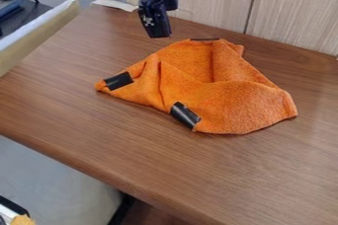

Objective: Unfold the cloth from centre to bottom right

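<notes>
The orange cloth [231, 105] lies folded and rumpled on the brown table [86, 125], black patches [119, 81] at its left corner, lower edge and, seemingly, far edge, while the black gripper [158, 34] hangs apart from it to the upper left, whether wide or narrow I cannot tell

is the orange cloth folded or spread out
Still partly folded: the orange cloth shows raised creases and overlapping layers instead of lying flat.

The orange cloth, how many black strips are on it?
3. A left strip near the left corner of the cloth, a front strip on its near edge, and a back strip at its far edge. Folds may hide more.
</notes>
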Available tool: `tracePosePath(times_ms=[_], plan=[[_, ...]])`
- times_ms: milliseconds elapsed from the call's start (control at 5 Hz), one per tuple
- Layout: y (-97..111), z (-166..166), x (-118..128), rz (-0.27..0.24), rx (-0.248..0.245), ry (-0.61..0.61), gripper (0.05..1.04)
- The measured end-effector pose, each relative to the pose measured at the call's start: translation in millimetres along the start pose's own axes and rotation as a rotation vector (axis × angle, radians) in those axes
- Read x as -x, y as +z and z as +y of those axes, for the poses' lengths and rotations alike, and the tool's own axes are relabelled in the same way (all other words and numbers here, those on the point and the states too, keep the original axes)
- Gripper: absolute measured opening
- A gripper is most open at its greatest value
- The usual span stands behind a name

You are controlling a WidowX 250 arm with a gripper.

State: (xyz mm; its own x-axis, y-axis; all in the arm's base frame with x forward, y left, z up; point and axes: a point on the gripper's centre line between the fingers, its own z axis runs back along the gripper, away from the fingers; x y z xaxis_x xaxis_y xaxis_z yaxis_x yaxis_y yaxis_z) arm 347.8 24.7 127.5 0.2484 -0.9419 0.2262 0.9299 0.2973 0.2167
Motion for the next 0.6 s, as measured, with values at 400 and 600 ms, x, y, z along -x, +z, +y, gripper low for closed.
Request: tracePosePath(times_ms=[400, 600], plan=[[-19.9, -17.8, 4.5, -0.009, 0.080, -0.010, 1.001], [-14.3, -36.8, 5.0, -0.022, 0.064, -0.040, 1.001]])
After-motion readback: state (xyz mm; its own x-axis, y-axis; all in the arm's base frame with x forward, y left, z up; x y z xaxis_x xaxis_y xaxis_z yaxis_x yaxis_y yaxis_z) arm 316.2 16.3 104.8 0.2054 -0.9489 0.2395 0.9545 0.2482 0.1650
